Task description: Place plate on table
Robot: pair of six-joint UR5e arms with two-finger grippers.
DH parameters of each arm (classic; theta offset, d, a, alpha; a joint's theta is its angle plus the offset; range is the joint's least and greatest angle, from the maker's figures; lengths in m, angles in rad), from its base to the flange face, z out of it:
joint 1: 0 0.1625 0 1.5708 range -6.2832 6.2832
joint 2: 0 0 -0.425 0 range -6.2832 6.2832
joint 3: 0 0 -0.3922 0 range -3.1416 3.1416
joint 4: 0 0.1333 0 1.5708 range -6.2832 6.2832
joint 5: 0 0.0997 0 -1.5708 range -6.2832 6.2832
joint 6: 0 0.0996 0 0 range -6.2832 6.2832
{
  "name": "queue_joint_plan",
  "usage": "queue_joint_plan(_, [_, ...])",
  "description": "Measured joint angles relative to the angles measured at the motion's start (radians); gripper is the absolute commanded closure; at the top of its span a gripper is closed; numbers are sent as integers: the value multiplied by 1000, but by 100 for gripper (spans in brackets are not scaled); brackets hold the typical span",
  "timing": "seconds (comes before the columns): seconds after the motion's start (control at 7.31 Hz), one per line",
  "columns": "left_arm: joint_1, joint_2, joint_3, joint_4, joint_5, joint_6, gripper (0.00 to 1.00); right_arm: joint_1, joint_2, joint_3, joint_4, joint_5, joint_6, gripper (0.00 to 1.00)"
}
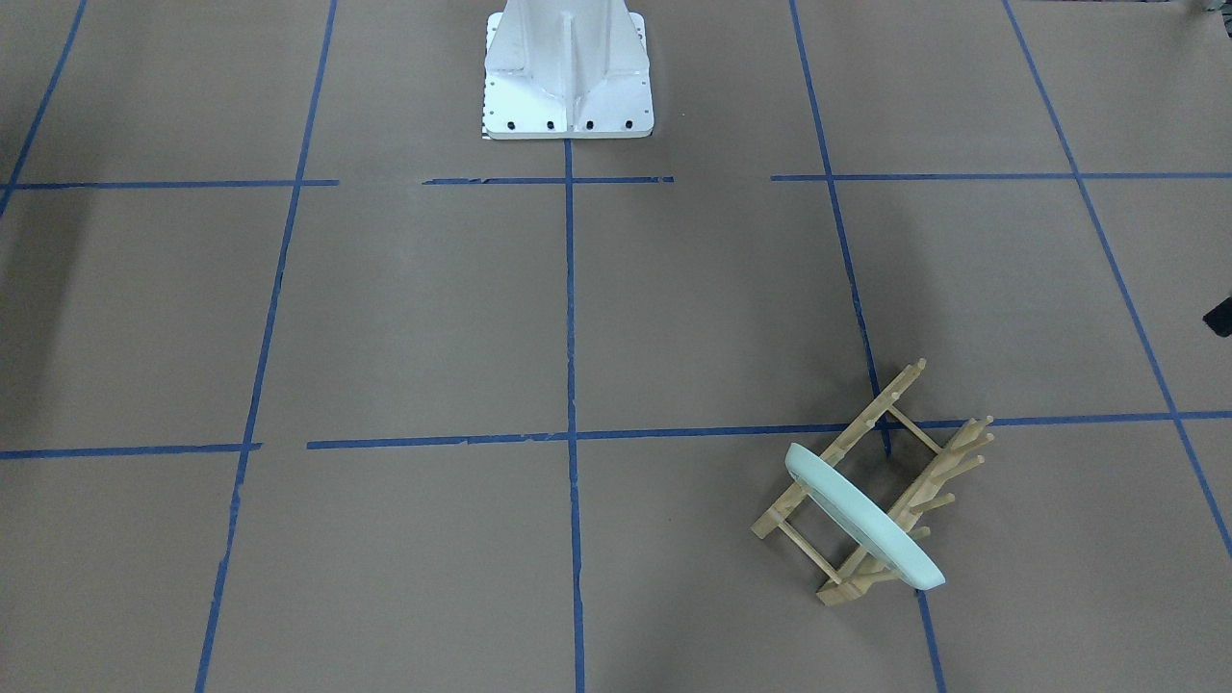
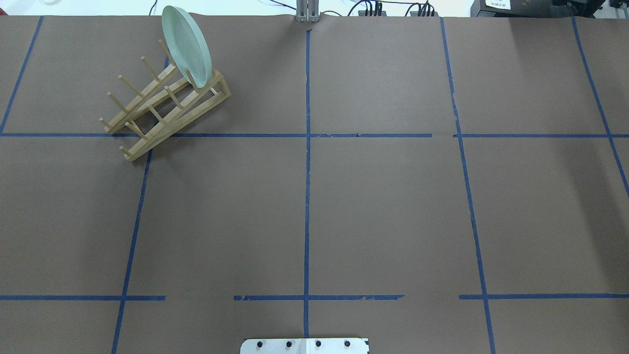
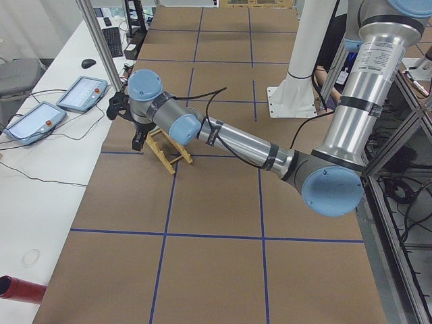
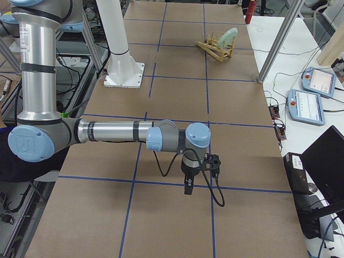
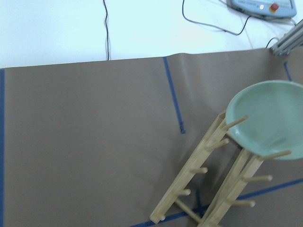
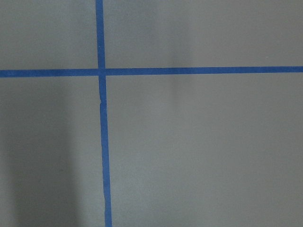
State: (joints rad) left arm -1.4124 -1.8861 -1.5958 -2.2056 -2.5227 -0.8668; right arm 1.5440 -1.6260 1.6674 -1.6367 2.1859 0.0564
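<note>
The pale mint-green plate (image 1: 861, 515) stands on edge, leaning, between the pegs at one end of the wooden peg dish rack (image 1: 847, 438). The rack sits on the counter (image 1: 404, 318), far out on the robot's left. The left claw (image 3: 138, 140) hangs near the rack. The right claw (image 4: 187, 185) hovers well apart, over a blue tape line (image 6: 101, 142). I cannot tell whether either claw is released or clenched.

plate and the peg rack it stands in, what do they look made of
Plate: smooth, plain pale mint with a soft sheen, likely glazed ceramic or melamine; the look cannot settle which. Rack: light, bare-looking wood, with round dowel pegs set in straight rails.
</note>
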Motion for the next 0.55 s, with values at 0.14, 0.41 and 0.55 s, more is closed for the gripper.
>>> queue_joint_plan(0.14, [64,-25,49,-178,32,-250,0,0,0,0,0,0,0,0])
queue_joint_plan(0.41, [176,-70,86,-398,212,-634,0,0,0,0,0,0,0,0])
queue_joint_plan(0.55, [241,-99,91,-455,347,-826,0,0,0,0,0,0,0,0])
